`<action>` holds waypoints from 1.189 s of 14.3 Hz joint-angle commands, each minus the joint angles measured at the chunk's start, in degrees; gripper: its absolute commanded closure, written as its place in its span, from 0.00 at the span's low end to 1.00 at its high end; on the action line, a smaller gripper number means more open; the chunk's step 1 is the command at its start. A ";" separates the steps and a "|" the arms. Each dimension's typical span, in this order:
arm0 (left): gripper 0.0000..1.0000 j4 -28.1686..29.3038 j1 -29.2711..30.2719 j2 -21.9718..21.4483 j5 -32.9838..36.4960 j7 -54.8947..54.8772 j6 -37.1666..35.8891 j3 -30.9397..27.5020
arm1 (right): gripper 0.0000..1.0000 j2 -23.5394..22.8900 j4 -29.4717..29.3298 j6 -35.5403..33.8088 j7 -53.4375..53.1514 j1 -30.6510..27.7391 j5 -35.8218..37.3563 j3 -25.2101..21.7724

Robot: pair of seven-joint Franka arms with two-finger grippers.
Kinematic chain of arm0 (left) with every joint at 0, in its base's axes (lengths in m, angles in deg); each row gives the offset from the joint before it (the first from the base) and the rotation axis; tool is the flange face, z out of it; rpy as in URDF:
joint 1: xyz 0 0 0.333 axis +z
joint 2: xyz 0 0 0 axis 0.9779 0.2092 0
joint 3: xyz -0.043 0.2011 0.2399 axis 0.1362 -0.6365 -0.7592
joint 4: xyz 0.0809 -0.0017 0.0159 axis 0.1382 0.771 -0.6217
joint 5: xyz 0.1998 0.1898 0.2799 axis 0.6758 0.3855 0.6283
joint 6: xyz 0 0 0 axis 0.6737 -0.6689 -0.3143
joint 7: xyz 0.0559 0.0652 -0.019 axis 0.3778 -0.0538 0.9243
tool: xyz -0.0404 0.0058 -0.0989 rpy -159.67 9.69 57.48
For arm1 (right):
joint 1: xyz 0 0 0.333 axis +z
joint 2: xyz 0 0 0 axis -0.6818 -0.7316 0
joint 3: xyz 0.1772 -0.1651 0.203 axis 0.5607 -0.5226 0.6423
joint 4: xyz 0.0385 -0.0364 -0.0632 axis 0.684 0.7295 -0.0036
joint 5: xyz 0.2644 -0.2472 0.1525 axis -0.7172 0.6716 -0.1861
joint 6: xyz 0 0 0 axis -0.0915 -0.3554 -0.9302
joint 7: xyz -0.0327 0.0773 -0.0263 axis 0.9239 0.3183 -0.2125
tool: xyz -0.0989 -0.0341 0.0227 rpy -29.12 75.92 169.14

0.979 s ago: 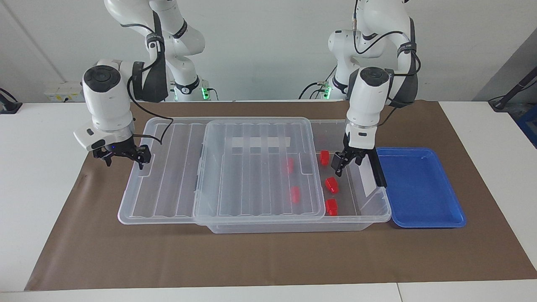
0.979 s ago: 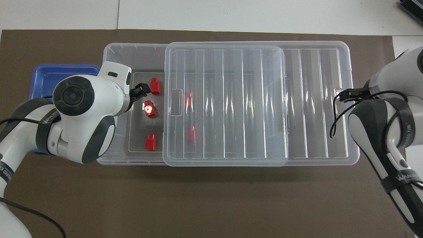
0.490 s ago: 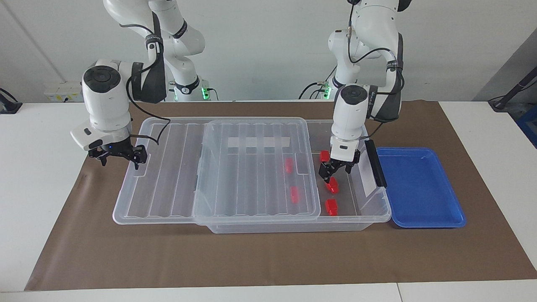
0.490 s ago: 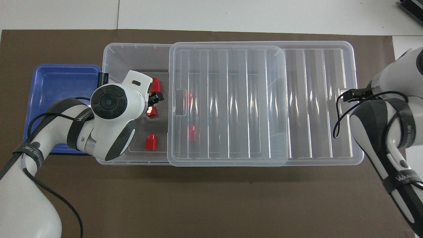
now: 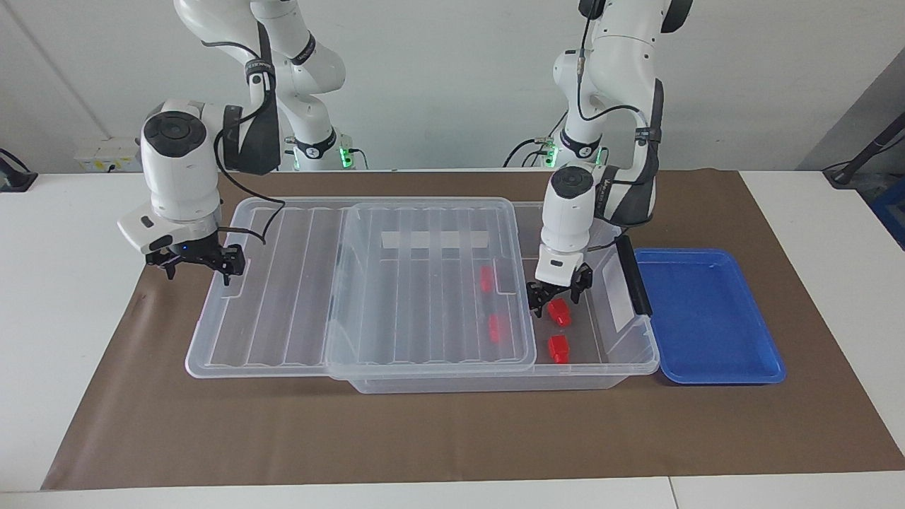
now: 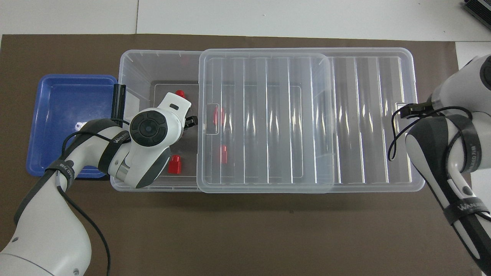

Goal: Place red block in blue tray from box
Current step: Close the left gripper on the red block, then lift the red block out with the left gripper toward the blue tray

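Two white robot arms work at a clear plastic box [image 5: 622, 364] on a brown mat, its ribbed lid [image 5: 431, 283] slid aside toward the frame's left in the facing view. Right of centre in that view, the left gripper [image 5: 556, 295] reaches down into the uncovered end of the box, fingers spread wide and holding nothing. The red block [image 5: 559, 312] lies on the box floor directly under those fingertips, just below them in the frame (whether they touch it cannot be told); its long axis is not clear. Another red block [image 5: 558, 348] sits lower in the frame. The blue tray [image 5: 707, 314], empty, adjoins the box at the right. At left, the right gripper [image 5: 198, 259] waits at the lid's edge, open.
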State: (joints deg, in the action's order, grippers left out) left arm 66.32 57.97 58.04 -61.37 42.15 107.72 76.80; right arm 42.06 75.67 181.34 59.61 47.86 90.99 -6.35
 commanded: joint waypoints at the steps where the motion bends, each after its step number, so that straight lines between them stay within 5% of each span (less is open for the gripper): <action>1: 0.00 3.34 -0.34 -0.64 1.47 -0.09 3.33 -0.88 | 0.00 -0.11 0.03 -0.19 1.11 -0.66 1.80 0.20; 4: 0.04 3.42 -0.34 -0.55 1.47 -0.09 3.42 -0.79 | 0.00 -0.11 -0.06 -0.28 1.11 -0.66 2.06 0.20; 8: 0.98 2.90 -0.34 -0.55 1.47 -0.18 2.37 -0.88 | 0.00 1.64 -1.11 -1.33 0.76 -1.01 -1.96 0.38; 14: 1.00 -3.67 -0.52 -0.73 0.86 0.43 -7.37 -0.61 | 0.00 7.61 -2.69 -5.01 0.85 -1.01 -13.29 0.03; 17: 1.00 -9.56 -0.08 -1.78 -4.57 0.44 -14.32 -0.70 | 0.00 8.33 -7.25 -12.38 0.59 -0.92 -14.37 0.11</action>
State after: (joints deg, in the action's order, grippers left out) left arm 60.58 57.99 57.20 -62.93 42.28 98.68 76.47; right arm 50.05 71.21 172.97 59.61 47.64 78.51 -6.43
